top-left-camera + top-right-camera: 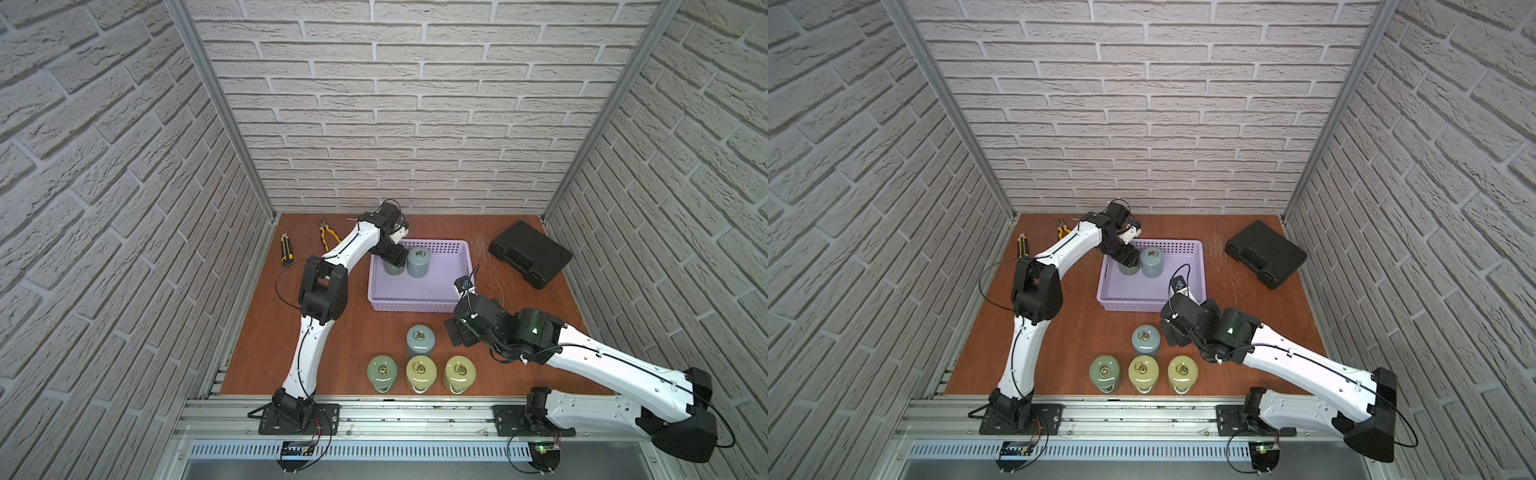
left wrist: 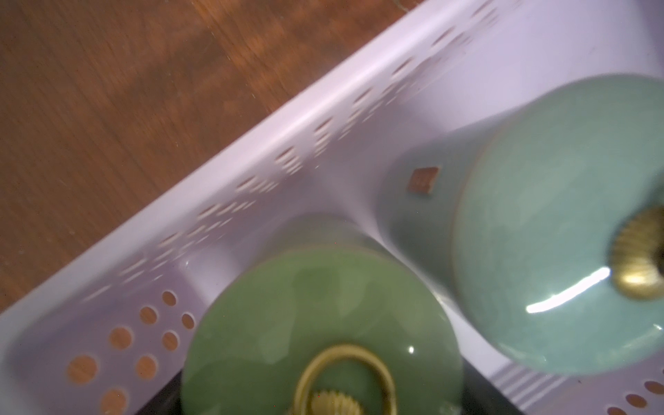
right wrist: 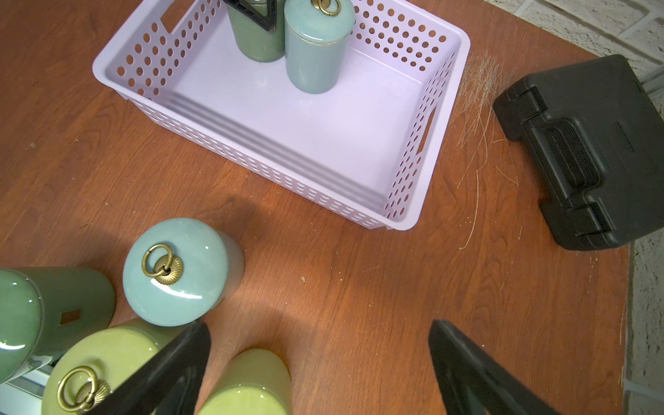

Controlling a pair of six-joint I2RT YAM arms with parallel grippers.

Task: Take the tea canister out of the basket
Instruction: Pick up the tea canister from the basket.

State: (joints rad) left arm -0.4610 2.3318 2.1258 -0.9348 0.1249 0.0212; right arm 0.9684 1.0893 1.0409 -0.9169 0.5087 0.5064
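Sage-green tea canister [image 2: 287,316] upright in basket [image 1: 415,306], far left corner, just beside blue-grey canister [image 1: 419,262].
Left gripper [image 1: 392,257] over it, fingers straddling domed lid; cannot tell whether they press.
Right gripper [image 3: 319,328] spread wide, empty, above wood table [image 1: 353,340].
Four more canisters [image 1: 420,338] outside basket: glazed, brass ring pulls.
Basket: lavender plastic, perforated walls.
Black case [image 1: 530,253], pliers [image 1: 328,235], utility knife [image 1: 286,249] well apart.
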